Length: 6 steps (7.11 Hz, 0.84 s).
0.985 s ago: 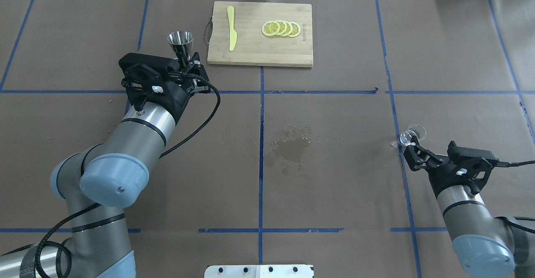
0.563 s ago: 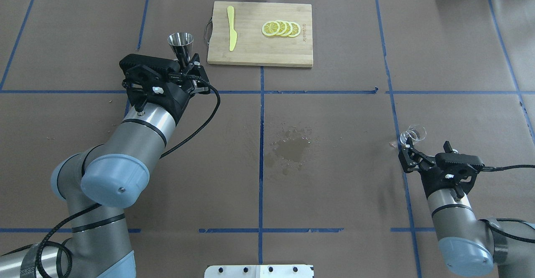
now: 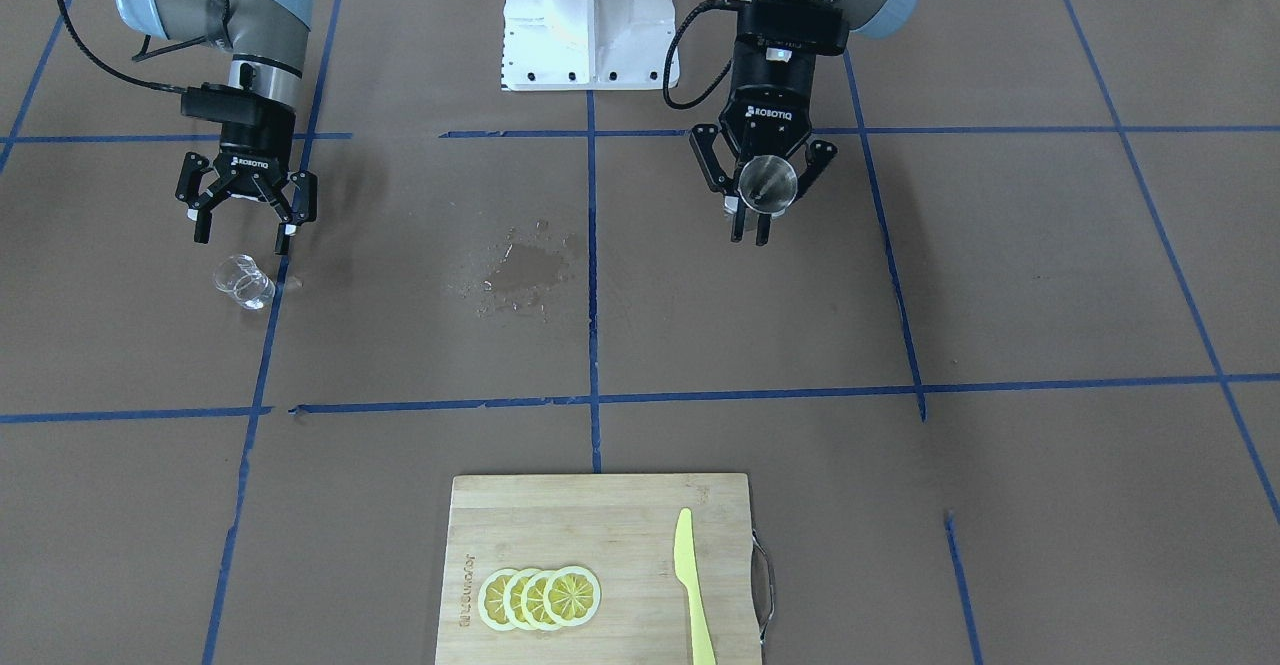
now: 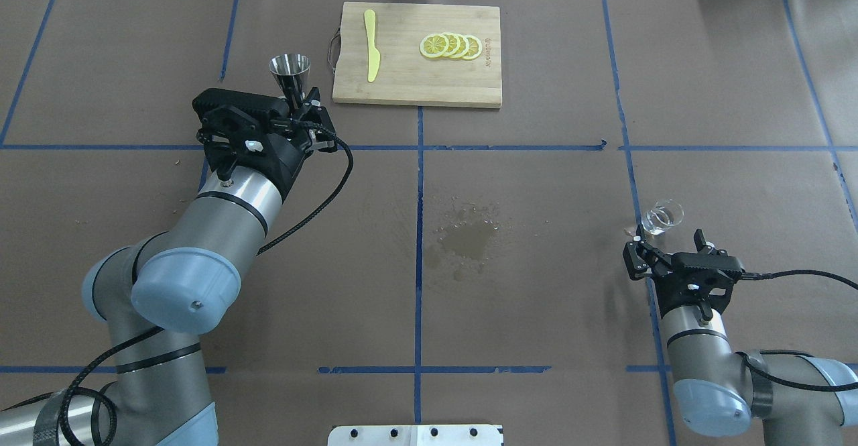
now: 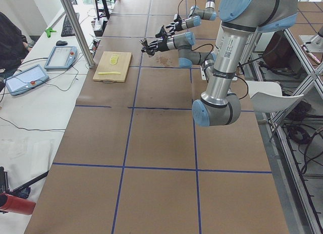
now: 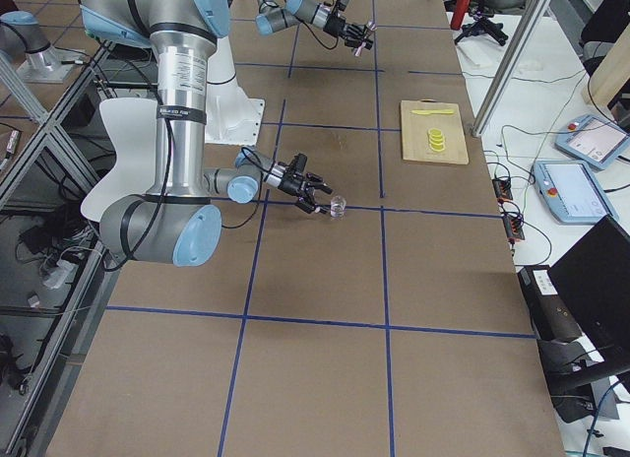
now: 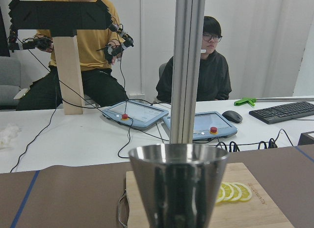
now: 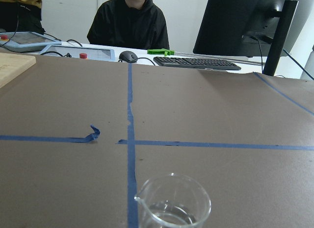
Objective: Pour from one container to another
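Over the last second the right gripper (image 4: 665, 253) has come down toward the small clear glass beaker (image 4: 662, 216). Its fingers now stand spread and empty just short of the glass, touching nothing. The beaker stands upright toward the desk's right edge, on a blue tape line (image 4: 631, 184), with what looks like a little clear liquid in its bottom. We judge it set down as the receiving vessel.

The left gripper (image 4: 307, 107) has not moved. It pinches the cone-shaped stainless steel jigger (image 4: 289, 70) by its lower part, upright above the desk, near the left end of the wooden cutting board (image 4: 402, 87) at the far edge. We see the two containers well apart, so the pour is not yet done.

A damp stain (image 4: 466, 238) marks the brown paper cover (image 4: 536, 312) mid-desk. The board carries lemon slices (image 4: 451, 45) and a yellow plastic knife (image 4: 371, 45). Beyond the far edge, seated people (image 7: 201, 80) face control tablets (image 7: 135, 114) on a white bench.
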Motion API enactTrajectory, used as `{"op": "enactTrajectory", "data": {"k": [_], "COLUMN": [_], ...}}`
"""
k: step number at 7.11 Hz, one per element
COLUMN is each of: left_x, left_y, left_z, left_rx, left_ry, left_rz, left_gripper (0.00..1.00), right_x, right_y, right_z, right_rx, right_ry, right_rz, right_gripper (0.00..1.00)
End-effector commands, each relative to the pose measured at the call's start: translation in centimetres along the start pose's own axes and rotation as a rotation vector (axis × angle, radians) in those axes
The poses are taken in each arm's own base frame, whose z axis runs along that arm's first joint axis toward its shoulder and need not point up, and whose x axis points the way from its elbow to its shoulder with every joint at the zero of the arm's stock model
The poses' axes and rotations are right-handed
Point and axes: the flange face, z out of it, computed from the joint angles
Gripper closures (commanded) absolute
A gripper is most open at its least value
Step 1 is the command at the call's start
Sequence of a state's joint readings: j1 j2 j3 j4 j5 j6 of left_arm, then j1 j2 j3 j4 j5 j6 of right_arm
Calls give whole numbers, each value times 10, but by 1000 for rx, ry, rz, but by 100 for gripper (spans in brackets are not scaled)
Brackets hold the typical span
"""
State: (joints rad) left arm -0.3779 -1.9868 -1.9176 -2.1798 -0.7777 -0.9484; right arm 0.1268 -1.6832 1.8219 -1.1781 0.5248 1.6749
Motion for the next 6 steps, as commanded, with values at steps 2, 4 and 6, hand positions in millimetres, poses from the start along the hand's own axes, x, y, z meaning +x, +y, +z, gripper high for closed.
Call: {"op": "enactTrajectory", "data": {"k": [2, 4, 6], "left_x": [-1, -1, -1], "left_y": [1, 3, 6], "left_z": [0, 0, 2], "left_rx": [-1, -3, -7], "left_ry": [-1, -3, -7], "left_rz": [-1, 1, 5], "left_gripper": [100, 100, 100], "right_x": [25, 31, 32], "right_y": [29, 29, 30], "right_z": [25, 27, 28], "right_rx": [27, 35, 46], "right_ry": [-59, -122, -118], "right_rz": [2, -16, -28], "right_gripper": [0, 0, 0]}}
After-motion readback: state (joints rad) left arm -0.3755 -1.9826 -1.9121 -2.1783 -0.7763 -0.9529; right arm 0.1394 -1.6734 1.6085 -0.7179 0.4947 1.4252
